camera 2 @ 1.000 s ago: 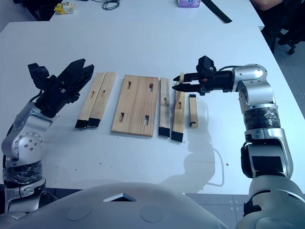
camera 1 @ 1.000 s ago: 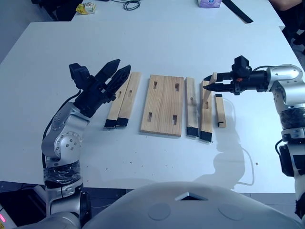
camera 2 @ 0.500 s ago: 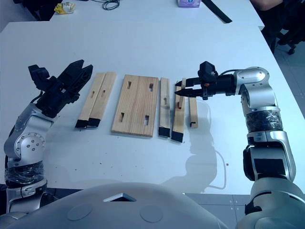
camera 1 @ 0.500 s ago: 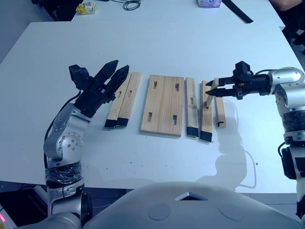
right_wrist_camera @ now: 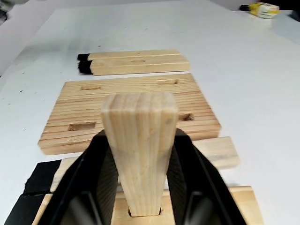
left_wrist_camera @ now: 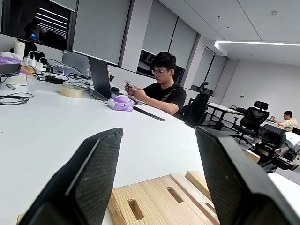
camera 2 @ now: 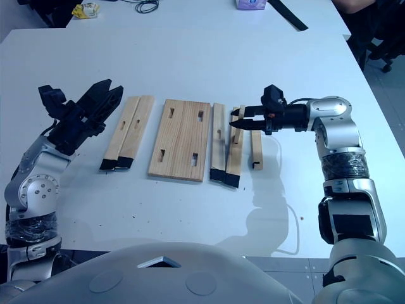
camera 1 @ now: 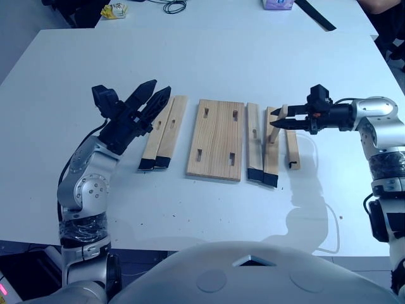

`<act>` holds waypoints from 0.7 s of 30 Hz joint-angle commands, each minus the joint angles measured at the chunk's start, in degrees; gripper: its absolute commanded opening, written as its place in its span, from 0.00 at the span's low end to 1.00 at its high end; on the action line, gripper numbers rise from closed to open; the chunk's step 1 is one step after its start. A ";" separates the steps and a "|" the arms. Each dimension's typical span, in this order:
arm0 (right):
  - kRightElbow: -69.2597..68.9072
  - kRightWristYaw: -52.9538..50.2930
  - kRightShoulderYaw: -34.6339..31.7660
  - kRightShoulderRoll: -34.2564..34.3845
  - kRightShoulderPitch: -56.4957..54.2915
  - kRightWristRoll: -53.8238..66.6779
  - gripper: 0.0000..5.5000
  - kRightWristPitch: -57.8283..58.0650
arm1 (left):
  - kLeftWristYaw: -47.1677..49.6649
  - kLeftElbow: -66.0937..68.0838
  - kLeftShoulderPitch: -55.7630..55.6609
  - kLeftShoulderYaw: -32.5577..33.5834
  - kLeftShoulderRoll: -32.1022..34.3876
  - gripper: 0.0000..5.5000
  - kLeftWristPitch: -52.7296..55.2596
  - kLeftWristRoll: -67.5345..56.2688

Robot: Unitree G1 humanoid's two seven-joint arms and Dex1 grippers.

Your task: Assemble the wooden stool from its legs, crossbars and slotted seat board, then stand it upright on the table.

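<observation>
Worktop (camera 1: 209, 50): stretching white and wide toward the far desks.
Window (left_wrist_camera: 35, 18): showing dark on the far wall.
Ceiling light (left_wrist_camera: 255, 44): glowing in a strip.
Chairs (left_wrist_camera: 253, 117): standing black behind.

From the head we look forward and down over the table (camera 1: 209, 57) from its near edge, and its far edge lies near the top of both eye views. The two eyes share the whole tabletop, with the seat board (camera 1: 216, 139) at its middle. The left wrist camera sits low behind the left gripper (left_wrist_camera: 159, 133), facing almost level between the parted fingers, over the board's end toward the far right corner. The right wrist camera rides close behind the right gripper (right_wrist_camera: 140, 137), facing along the clamped crossbar (right_wrist_camera: 139, 117) and over that same board toward the tabletop's left edge.
</observation>
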 commanded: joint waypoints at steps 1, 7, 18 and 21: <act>1.91 -1.70 -0.97 0.67 1.90 -0.89 0.24 -1.35 | -0.23 0.60 -1.28 -0.36 0.67 0.52 1.02 0.46; 1.58 -4.58 -2.16 2.10 4.33 -0.23 0.24 -1.03 | -0.92 0.90 -2.31 -0.65 1.41 0.52 2.22 0.16; 1.03 -9.52 -0.59 2.89 10.17 -2.79 0.24 -2.29 | -0.77 0.23 -1.74 -0.61 0.81 0.52 2.97 0.19; -0.36 -11.00 1.72 3.03 10.73 -4.74 0.24 -3.33 | -0.73 0.43 -2.17 -0.67 0.78 0.52 3.18 0.19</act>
